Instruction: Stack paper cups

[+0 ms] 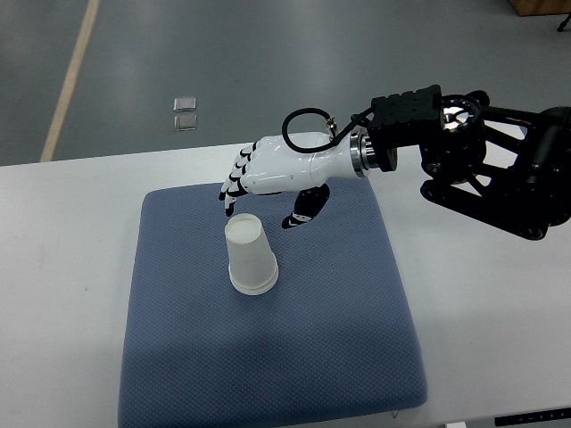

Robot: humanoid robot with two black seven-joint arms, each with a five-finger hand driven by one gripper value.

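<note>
A white paper cup [249,256] stands upside down on the blue mat [268,339], near the mat's middle; whether it is one cup or a stack is not clear. My right hand [259,192], white with black finger joints, hovers just above and behind the cup. Its fingers are spread and relaxed with nothing in them, fingertips [228,198] pointing left and down, thumb [303,212] hanging below the palm. The hand is apart from the cup. The black right arm [482,160] enters from the right edge. No left arm shows.
The mat lies on a white table [482,312]. Beyond the table's far edge is grey floor with a tan line [71,76] and two small clear squares [186,112]. The table's front edge is at the picture's bottom.
</note>
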